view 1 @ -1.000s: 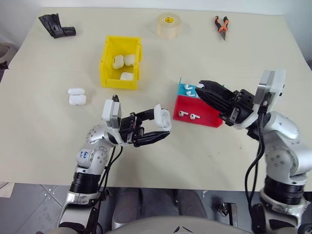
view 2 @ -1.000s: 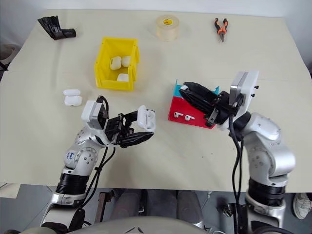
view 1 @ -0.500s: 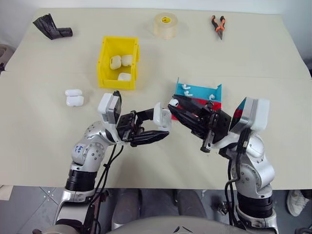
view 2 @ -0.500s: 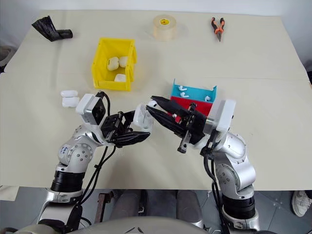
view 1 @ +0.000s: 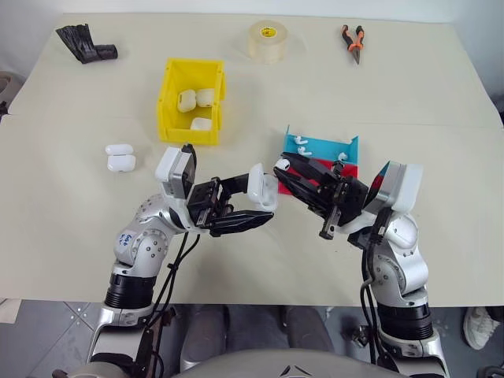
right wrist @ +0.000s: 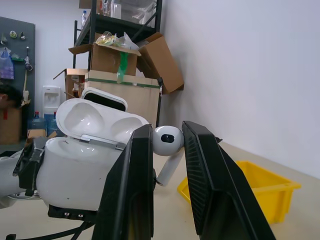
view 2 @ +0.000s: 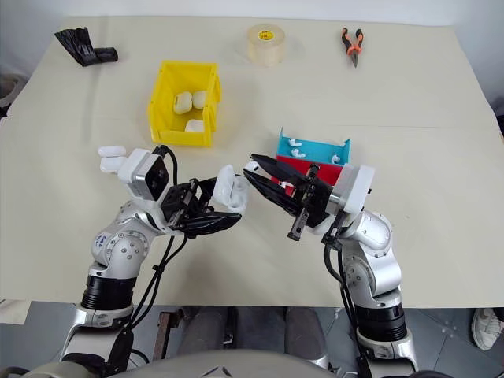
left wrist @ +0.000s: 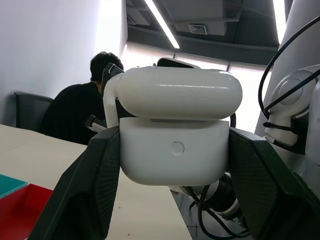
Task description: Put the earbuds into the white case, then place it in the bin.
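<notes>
Head views: left gripper (view 1: 253, 206) clamped on open white case (view 1: 262, 184), raised above table (view 1: 441, 94) at centre; right gripper (view 1: 280, 168) pinching an earbud (view 1: 281, 164) just beside the case, on its right. Yellow bin (view 1: 167, 106) beyond, holding three cases.

Left wrist view: glossy rounded case (left wrist: 175, 150), lid ajar, squeezed between both fingers.

Right wrist view: earbud (right wrist: 167, 140) nipped by the head, stem hanging downward, case mouth (right wrist: 95, 120) close alongside, wells facing up.

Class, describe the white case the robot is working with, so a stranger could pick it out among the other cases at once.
Start at the bin on the table, then look nearer the robot. The white case is off the table, shut in the left gripper. Unlike the cases in the bin, its lid is open.
</notes>
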